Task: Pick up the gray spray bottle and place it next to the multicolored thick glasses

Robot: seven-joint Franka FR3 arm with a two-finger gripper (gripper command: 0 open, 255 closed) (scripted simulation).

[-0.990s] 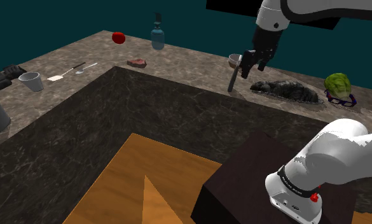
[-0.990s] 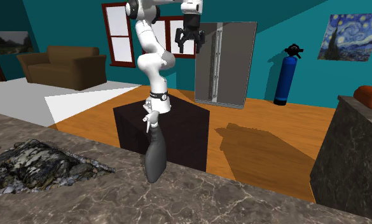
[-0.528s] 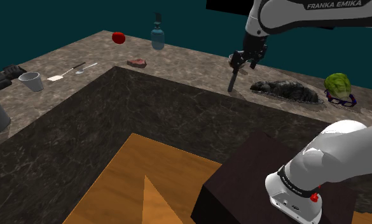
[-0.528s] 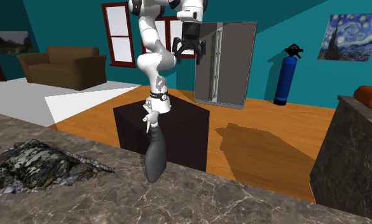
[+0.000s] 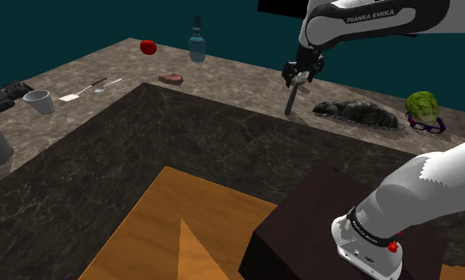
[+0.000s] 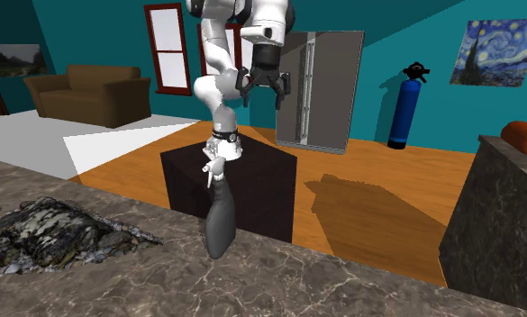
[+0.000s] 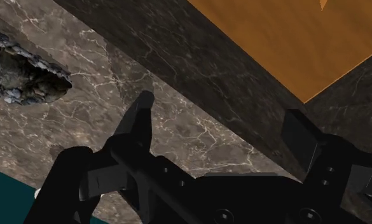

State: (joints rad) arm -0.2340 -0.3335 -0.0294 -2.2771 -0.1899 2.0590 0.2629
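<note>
Your gripper (image 6: 263, 93) hangs above the bench (image 5: 230, 78) with its fingers (image 7: 137, 124) spread wide and nothing clasped between them; in the shoulder view the gray spray bottle (image 5: 290, 100) stands upright just below it, near the bench's inner edge, and you are not touching it; a dark rocky lump (image 5: 358, 114) lies near the bottle; at the lump's far end sit the thick glasses (image 5: 425, 124), purple-framed, close against a green leafy head (image 5: 421, 104) and well apart from the bottle.
</note>
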